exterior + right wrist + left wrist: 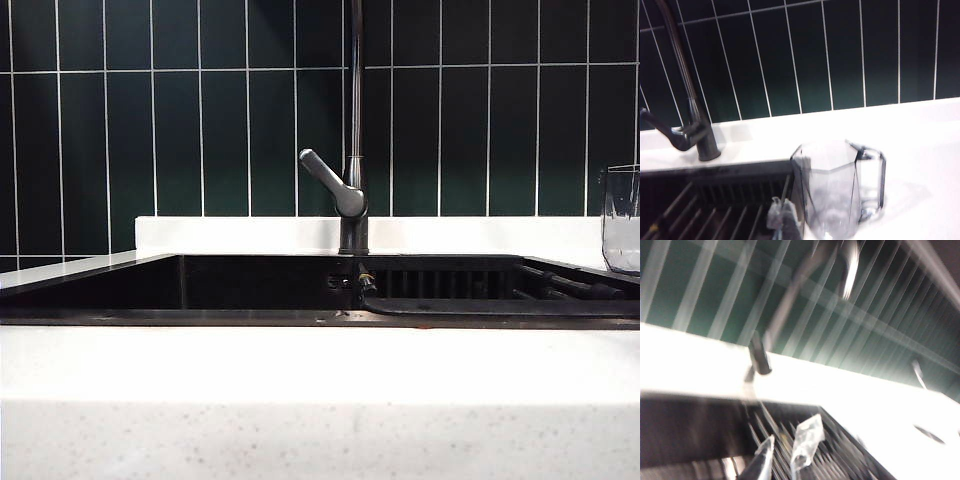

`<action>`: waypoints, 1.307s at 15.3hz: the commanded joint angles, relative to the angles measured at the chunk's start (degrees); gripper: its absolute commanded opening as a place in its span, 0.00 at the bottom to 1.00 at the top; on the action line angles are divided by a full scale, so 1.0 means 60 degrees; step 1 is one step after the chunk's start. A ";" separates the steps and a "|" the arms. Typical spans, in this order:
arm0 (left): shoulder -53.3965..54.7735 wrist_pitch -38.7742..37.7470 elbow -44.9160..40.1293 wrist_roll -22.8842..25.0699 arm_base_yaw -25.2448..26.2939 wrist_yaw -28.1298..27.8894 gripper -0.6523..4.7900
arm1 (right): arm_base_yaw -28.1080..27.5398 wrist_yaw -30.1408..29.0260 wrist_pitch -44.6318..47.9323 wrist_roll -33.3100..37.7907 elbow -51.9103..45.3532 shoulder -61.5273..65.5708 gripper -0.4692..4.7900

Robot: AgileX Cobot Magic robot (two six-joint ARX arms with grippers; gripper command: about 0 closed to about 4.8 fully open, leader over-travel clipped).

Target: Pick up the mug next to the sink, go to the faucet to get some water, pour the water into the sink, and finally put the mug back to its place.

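The clear faceted mug stands on the white counter at the far right of the exterior view, beside the black sink. The faucet rises behind the sink's middle, its grey lever angled left. Neither gripper shows in the exterior view. In the right wrist view my right gripper is shut and empty, over the sink's ribbed rack, just beside the mug and apart from it; the mug's handle faces away from the sink. The blurred left wrist view shows my left gripper open and empty above the rack, short of the faucet.
Dark green wall tiles run behind a white backsplash ledge. White speckled counter lies in front of the sink. A hose or bar runs along the sink's right part. A dark oval hole sits in the counter.
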 commanded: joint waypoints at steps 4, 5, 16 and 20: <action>0.5752 0.2215 0.2772 0.2153 -0.0958 0.1923 0.27 | -0.0430 0.0958 -0.0561 -0.0011 0.0790 0.0729 0.08; 0.7293 0.3042 0.3384 0.1945 -0.0973 0.2867 0.30 | -0.0874 0.0896 -0.0466 0.0018 0.0790 0.1231 0.08; 1.0426 0.5326 0.4411 0.3082 -0.1009 0.4969 0.30 | -0.3242 -0.2681 0.6098 0.0062 0.1158 0.9475 0.54; 1.0564 0.5271 0.4513 0.4040 -0.1009 0.5373 0.38 | -0.3228 -0.2973 0.6739 -0.0277 0.2335 1.1890 0.54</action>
